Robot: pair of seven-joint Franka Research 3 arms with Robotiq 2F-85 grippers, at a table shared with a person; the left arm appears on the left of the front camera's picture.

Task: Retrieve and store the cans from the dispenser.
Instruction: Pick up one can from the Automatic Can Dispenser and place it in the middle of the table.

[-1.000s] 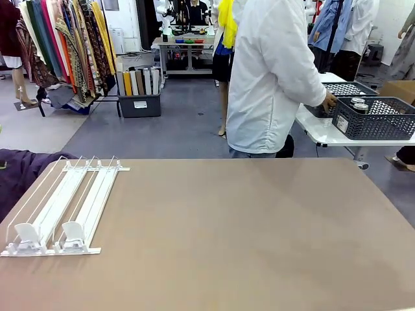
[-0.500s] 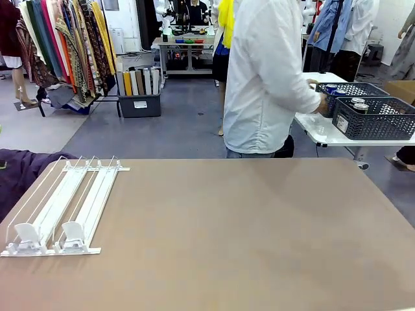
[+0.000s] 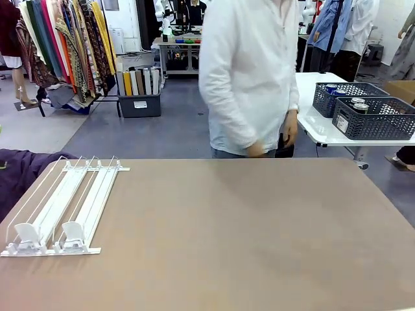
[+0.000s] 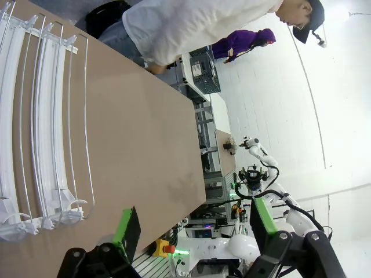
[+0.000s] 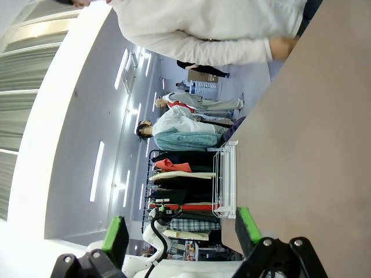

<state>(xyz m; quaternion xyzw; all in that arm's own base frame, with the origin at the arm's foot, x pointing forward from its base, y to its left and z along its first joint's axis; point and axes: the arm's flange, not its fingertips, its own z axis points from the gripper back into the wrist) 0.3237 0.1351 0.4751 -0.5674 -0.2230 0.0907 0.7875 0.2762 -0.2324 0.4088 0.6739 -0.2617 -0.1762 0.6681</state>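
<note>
The white-and-clear dispenser (image 3: 61, 207) lies flat at the table's left, its pusher tabs at the near end and nothing in its lanes. The cans (image 3: 358, 103) stand in two dark mesh baskets on a side table at the back right; silver tops and some blue show. My left gripper (image 4: 194, 223) is open and empty above the table's near side, with the dispenser (image 4: 35, 116) off to one side of it. My right gripper (image 5: 182, 230) is open and empty too, with the dispenser (image 5: 226, 179) far across the table.
A person in a white shirt (image 3: 249, 78) stands at the brown table's (image 3: 246, 233) far edge, hands low and empty. The nearer basket (image 3: 376, 120) and the farther basket (image 3: 343, 97) rest on the white side table. A dark purple cloth (image 3: 19, 172) lies past the table's left edge.
The person has let go of the baskets, turned away from the side table and stepped left to face my table. The dispenser has not moved.
</note>
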